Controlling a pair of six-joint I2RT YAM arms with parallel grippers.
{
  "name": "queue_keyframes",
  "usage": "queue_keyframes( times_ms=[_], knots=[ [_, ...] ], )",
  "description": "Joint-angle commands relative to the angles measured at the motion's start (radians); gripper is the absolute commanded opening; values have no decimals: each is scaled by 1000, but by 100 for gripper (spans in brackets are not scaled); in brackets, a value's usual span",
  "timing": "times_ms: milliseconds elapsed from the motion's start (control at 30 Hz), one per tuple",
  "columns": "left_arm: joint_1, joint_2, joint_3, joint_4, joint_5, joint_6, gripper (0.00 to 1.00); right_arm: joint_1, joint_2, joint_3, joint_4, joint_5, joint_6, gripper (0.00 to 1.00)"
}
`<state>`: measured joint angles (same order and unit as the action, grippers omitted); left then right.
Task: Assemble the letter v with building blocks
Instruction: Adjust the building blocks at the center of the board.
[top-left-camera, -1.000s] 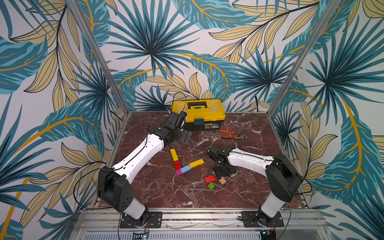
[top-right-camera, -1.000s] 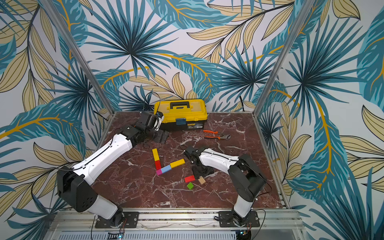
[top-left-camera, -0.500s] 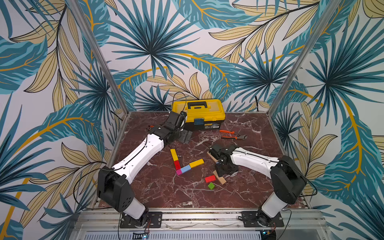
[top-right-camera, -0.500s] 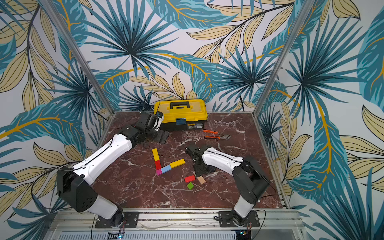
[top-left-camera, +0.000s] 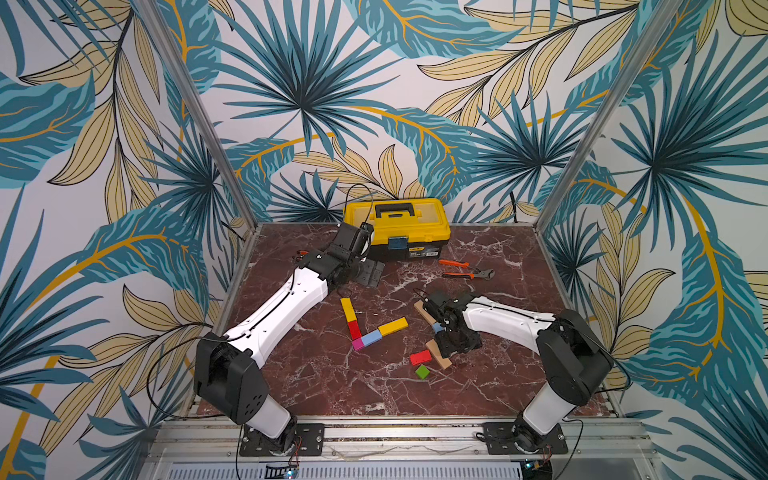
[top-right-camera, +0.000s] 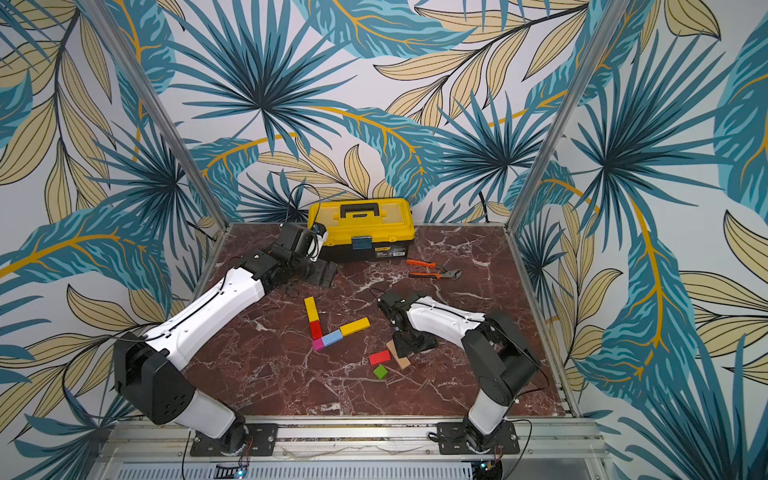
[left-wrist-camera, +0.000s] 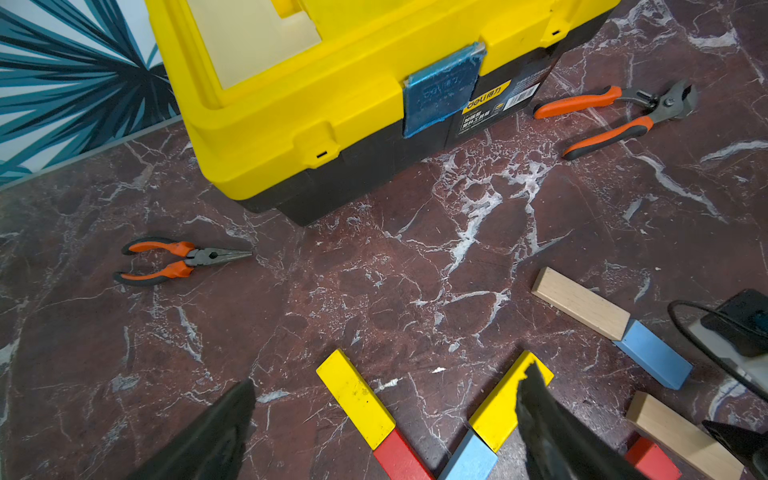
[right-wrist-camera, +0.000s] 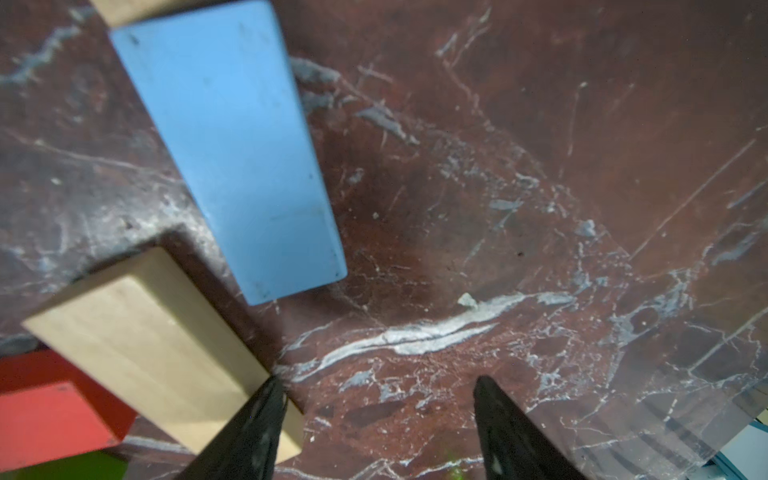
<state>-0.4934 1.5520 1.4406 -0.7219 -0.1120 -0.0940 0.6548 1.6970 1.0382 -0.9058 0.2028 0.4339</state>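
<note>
Left side first. My left arm sits just where it was a second ago, with the left pincer (left-wrist-camera: 388, 378) spread wide and empty, just beside the toolbox's (top-left-camera: 397, 226) front corner. Small pliers (left-wrist-camera: 187, 259) lie on bare marble toward the back-left corner.

Centre now. The V (top-left-camera: 357, 344) hasn't shifted: left yellow bar (top-left-camera: 347, 309), red block (top-left-camera: 354, 329), magenta cube (top-right-camera: 318, 344) at the tip, blue block (top-left-camera: 371, 338) and right yellow bar (top-left-camera: 392, 326), all end to end. There's bare table (top-left-camera: 316, 386) all round it, widest toward the near rail. Behind it, the cutters (top-left-camera: 465, 268) lie between the toolbox and my right arm, clear of both.

And the right, where the change is. My right elbow has swung out a little toward the right wall. The far tan bar (top-left-camera: 422, 309) shows more than before, butted against the loose blue block (right-wrist-camera: 232, 145). The near tan bar (right-wrist-camera: 158, 332) also shows longer beside the loose red block (top-left-camera: 420, 357), with the green cube (top-left-camera: 422, 371) just in front.

My right pincer (right-wrist-camera: 379, 380) hangs low over the marble, jaws apart, nothing between them. One finger (right-wrist-camera: 249, 428) overlaps the near tan bar's corner, and I can't tell if it touches. The floor is open from there to the right wall.
</note>
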Motion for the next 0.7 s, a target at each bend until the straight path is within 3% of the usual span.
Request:
queue_keyframes(
  times_ms=[0,300,667],
  knots=[
    [6,-37,-8,12,-7,10,99,20,32,-5,25,-33,2,74],
    [6,-40,-11,12,-7,10,100,51,51,38,32,-40,9,74],
    [6,-41,-9,11,-6,11,99,91,-80,61,-9,-53,-26,74]
  ],
)
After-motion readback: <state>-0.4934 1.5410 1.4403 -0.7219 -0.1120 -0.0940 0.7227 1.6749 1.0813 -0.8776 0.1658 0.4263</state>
